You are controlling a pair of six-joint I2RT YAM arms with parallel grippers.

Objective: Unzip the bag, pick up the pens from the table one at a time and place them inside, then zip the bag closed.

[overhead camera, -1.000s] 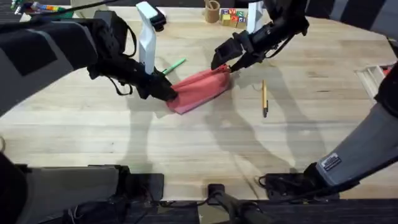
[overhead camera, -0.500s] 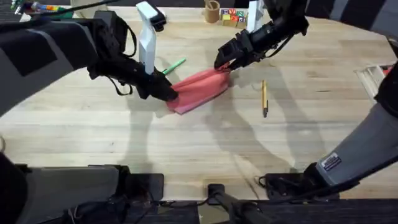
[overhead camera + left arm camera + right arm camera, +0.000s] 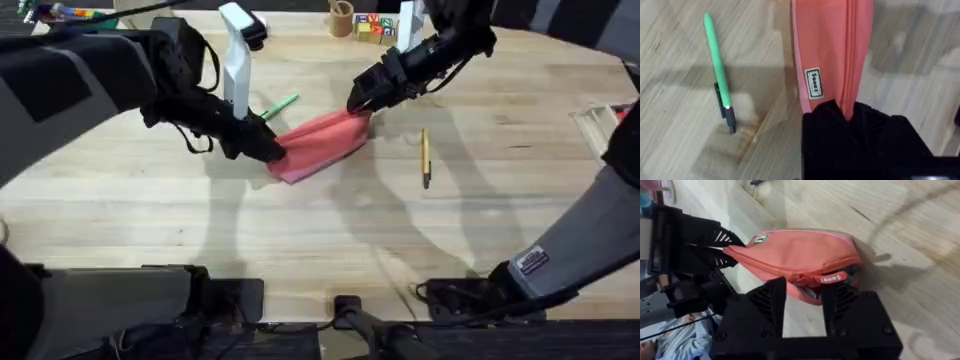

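Two arms: both reached to the bag from opposite ends, the left arm from the left, the right arm from the far right
Bag (image 3: 318,143): coral-pink pouch lay slantwise near the middle of the table (image 3: 300,240); its zipper ran along the upper edge; a small white label (image 3: 813,83) sat on its side near the left gripper's end
Left gripper (image 3: 268,150): black fingers were clamped on the bag's near-left end; in the left wrist view the fabric ran straight into the pinch between them
Right gripper (image 3: 362,100): was at the bag's far-right end; in the right wrist view its two black fingers (image 3: 767,302) stood apart with the zipper end and a pink pull tab (image 3: 832,278) between them; whether they pressed on the tab I could not tell
Green pen (image 3: 280,105): lay on the table just behind the bag, beside the left gripper, dark tip toward that gripper, apart from the fabric
Yellow pen (image 3: 425,156): lay on the table to the right of the bag, well apart from it, dark tip toward the near edge
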